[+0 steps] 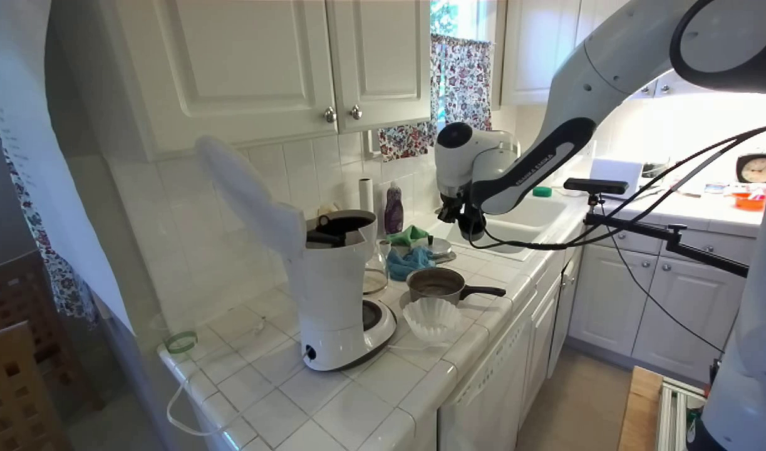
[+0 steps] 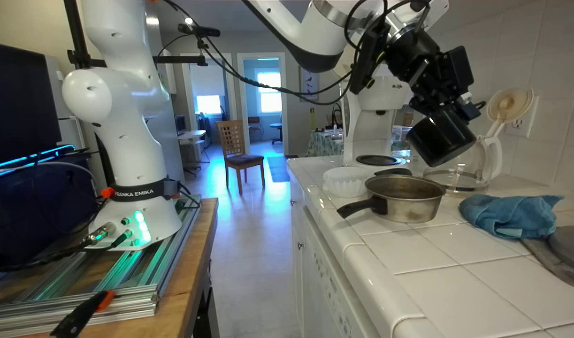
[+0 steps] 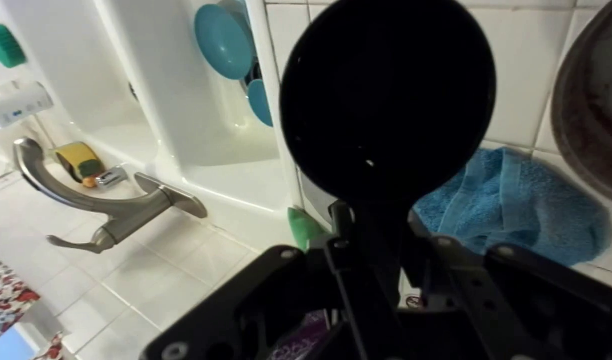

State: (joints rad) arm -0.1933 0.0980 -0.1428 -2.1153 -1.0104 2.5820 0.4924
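Aloft beside the round metal saucepan (image 2: 409, 207), a glossy black cup (image 2: 441, 138), tight in the nearly closed black two-fingered gripper (image 3: 378, 221).

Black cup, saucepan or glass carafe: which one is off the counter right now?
The black cup: the gripper holds it tilted in the air, while the saucepan and glass carafe both stand on the counter.

Overexposed windows (image 2: 269, 96), bluish glare along the floor (image 2: 253, 249)
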